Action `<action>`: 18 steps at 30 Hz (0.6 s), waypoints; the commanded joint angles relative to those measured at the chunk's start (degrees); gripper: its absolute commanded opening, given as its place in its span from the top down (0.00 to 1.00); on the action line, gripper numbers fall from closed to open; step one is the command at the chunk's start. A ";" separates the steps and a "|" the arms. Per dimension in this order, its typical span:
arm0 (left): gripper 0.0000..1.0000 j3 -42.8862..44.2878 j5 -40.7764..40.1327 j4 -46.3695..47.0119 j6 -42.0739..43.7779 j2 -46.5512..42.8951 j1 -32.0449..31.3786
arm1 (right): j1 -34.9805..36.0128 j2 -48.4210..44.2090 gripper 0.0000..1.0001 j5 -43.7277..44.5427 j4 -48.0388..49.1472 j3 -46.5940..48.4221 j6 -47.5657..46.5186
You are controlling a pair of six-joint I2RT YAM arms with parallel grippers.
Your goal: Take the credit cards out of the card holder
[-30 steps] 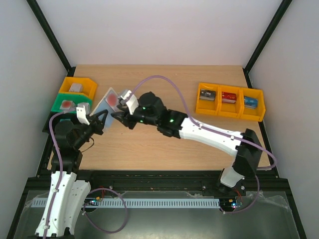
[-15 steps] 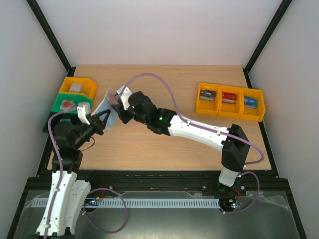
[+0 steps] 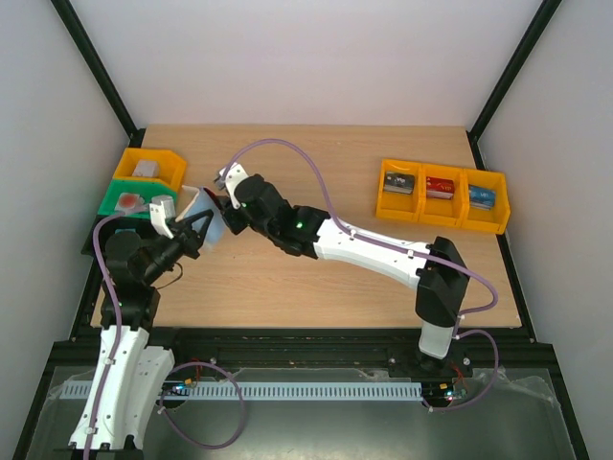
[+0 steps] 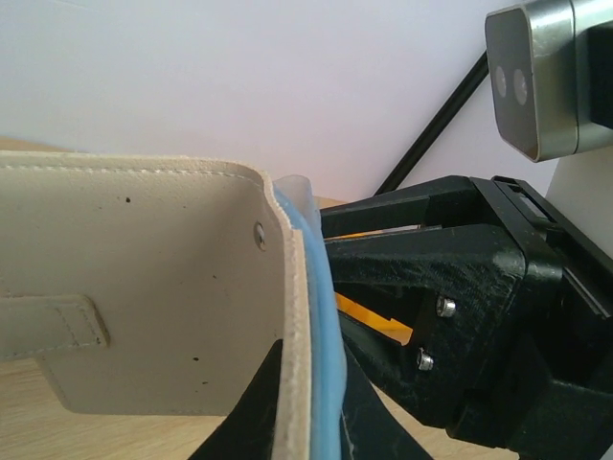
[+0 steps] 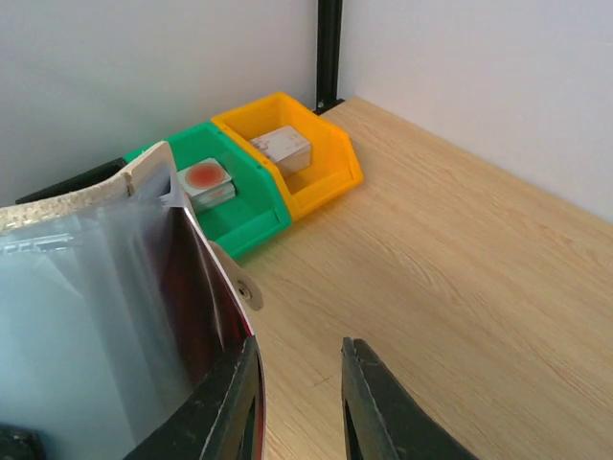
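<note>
On the wooden bench [image 3: 316,278], near its left edge beside a green bin [image 3: 124,203], the left gripper [image 3: 196,228] clamps the card holder [image 3: 199,209]. The right gripper [image 5: 300,343] is slightly parted and empty, just beside the holder's red credit card [image 5: 196,292].

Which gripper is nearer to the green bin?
Left. The left gripper holds the card holder just beside the green bin; the right gripper is beyond the card holder.
</note>
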 commanded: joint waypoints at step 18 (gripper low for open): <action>0.98 -1.23 13.42 9.46 -2.78 -0.47 -0.19 | -0.63 5.03 0.62 -15.28 0.62 5.39 -3.92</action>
